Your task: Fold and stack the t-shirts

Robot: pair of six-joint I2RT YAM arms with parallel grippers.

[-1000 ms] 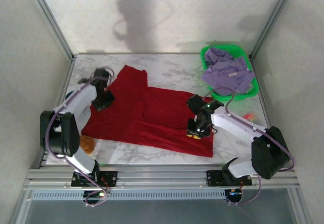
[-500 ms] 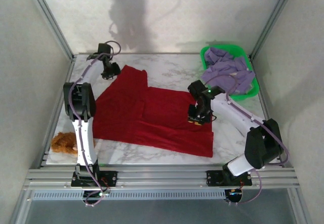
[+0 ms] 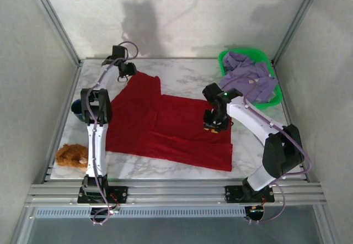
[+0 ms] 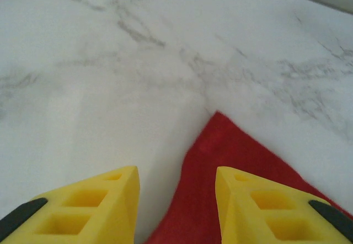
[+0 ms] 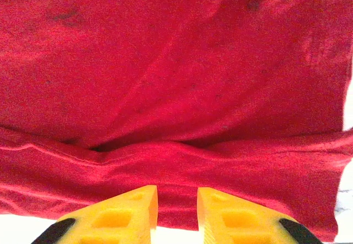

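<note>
Since a second ago the left gripper [image 3: 127, 70] has swung out from the left edge of the red t-shirt [image 3: 165, 131] to the table's [image 3: 187, 78] 11 o'clock corner, and its jaws have widened. They stand clearly open, holding nothing; its yellow fingers [image 4: 105, 202] straddle the shirt's far corner, which points to 12 o'clock over bare marble. The right gripper [image 3: 216, 125] has crept a little toward 12 o'clock and sits on the shirt's 3 o'clock part. Its jaws leave a narrow slit over a raised fold of red cloth, and I cannot tell whether they pinch it. The lavender t-shirt [image 3: 248, 81] lies heaped in the green basket [image 3: 222, 63] at 1 o'clock, one part spilling over the rim. An orange-brown lump [image 3: 69, 155], now uncovered, lies at 8 o'clock, partly behind the left arm.
</note>
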